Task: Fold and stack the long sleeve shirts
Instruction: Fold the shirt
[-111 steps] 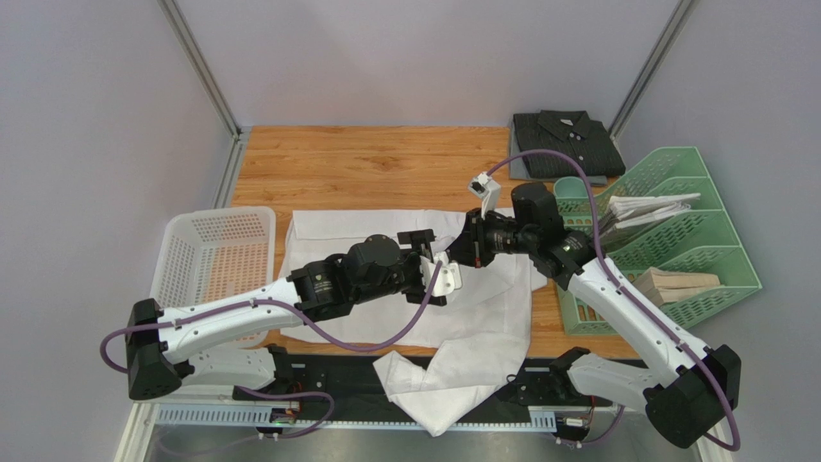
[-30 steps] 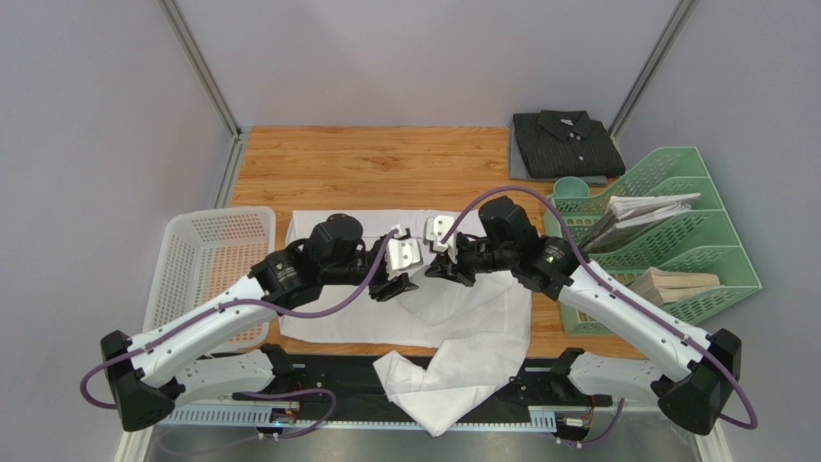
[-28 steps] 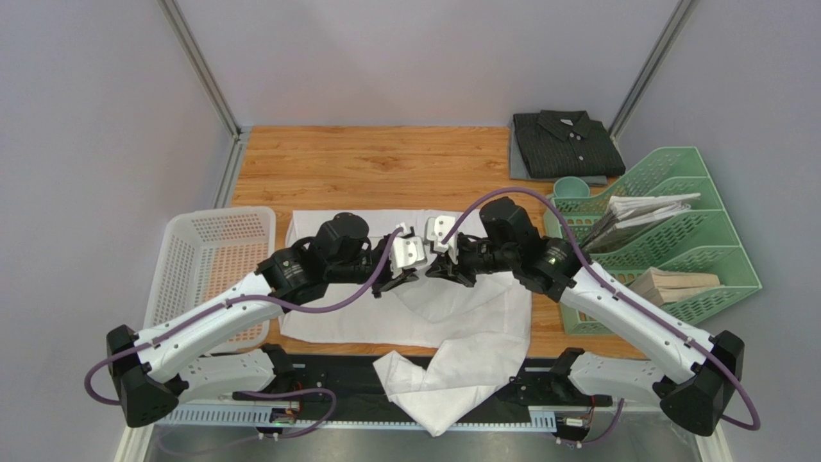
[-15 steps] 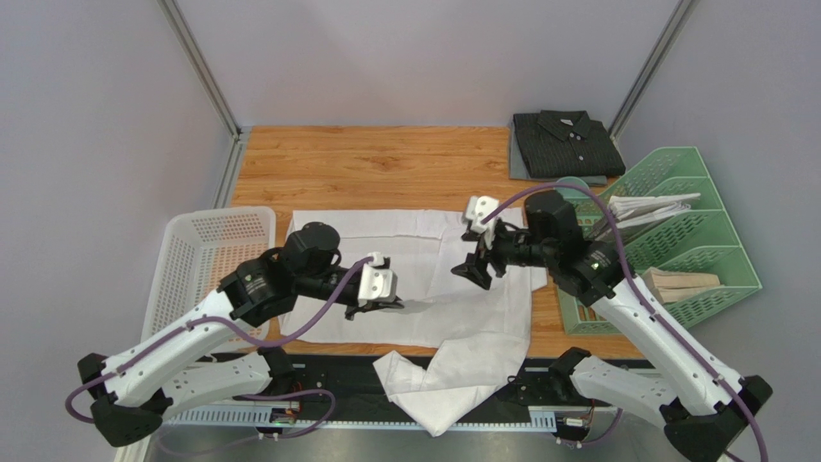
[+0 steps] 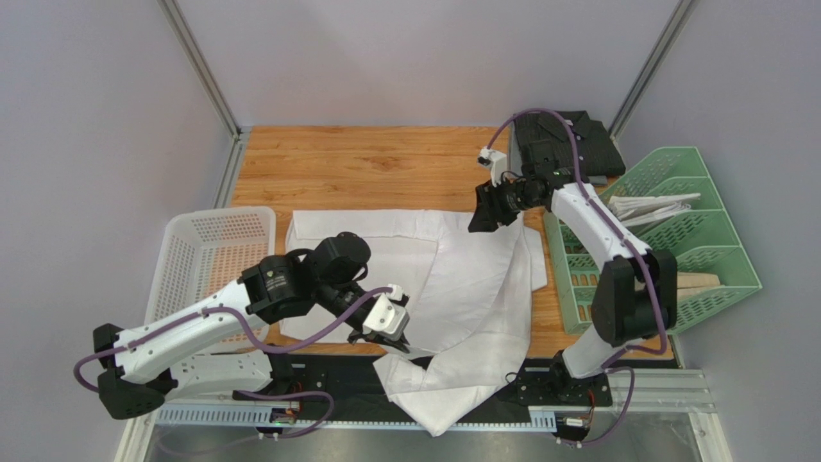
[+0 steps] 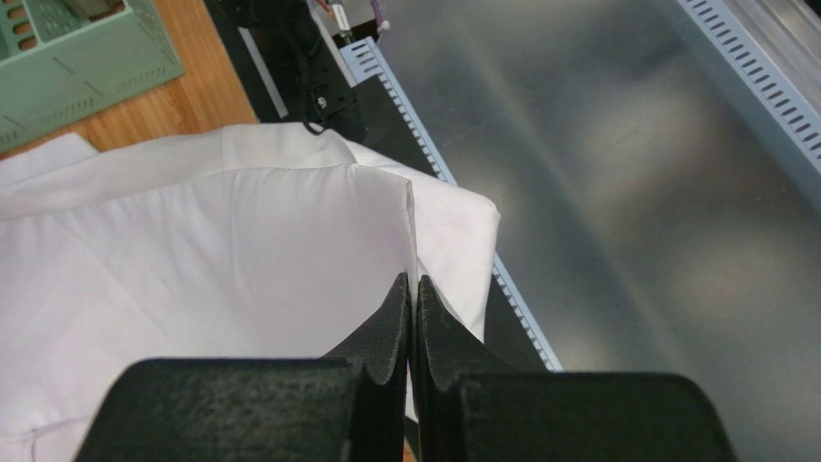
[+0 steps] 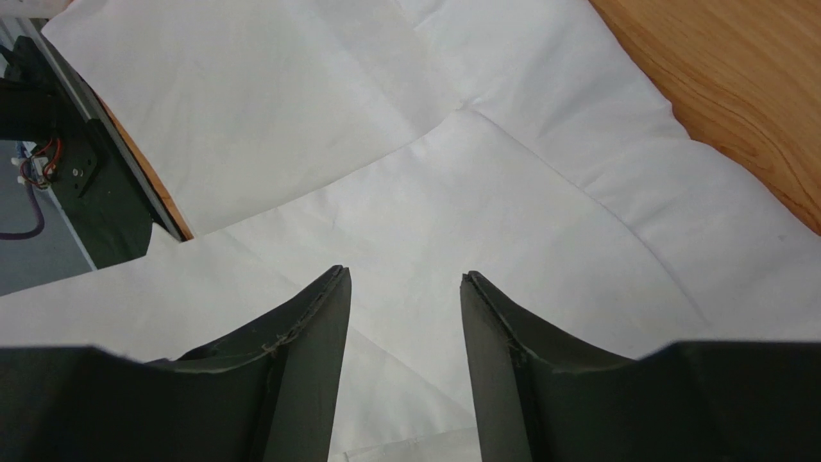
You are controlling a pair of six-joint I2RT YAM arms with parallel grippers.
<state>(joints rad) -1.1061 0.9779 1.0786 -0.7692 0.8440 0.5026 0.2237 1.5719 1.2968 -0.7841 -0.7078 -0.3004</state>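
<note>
The white long sleeve shirt (image 5: 472, 279) lies spread on the wooden table, one sleeve (image 5: 434, 385) hanging over the near edge. My left gripper (image 5: 384, 339) is at the shirt's near edge, shut on a fold of the white cloth (image 6: 411, 231); in the left wrist view the fingers (image 6: 390, 318) pinch that thin edge. My right gripper (image 5: 479, 219) hovers open over the shirt's far right part, and nothing sits between its fingers (image 7: 323, 308) above the white cloth (image 7: 482, 192). The dark striped shirt (image 5: 588, 144) lies folded at the back right, partly hidden by the right arm.
A white mesh basket (image 5: 207, 260) stands at the left. A green file tray (image 5: 689, 250) with papers (image 5: 646, 207) fills the right side, close to the right arm. Bare wood (image 5: 366, 164) shows behind the white shirt. The metal rail (image 6: 578, 144) runs below the near edge.
The left gripper shut on the white cloth and drew it toward the near edge. The right gripper opened, let go and moved a little toward the back, near the dark shirt.
</note>
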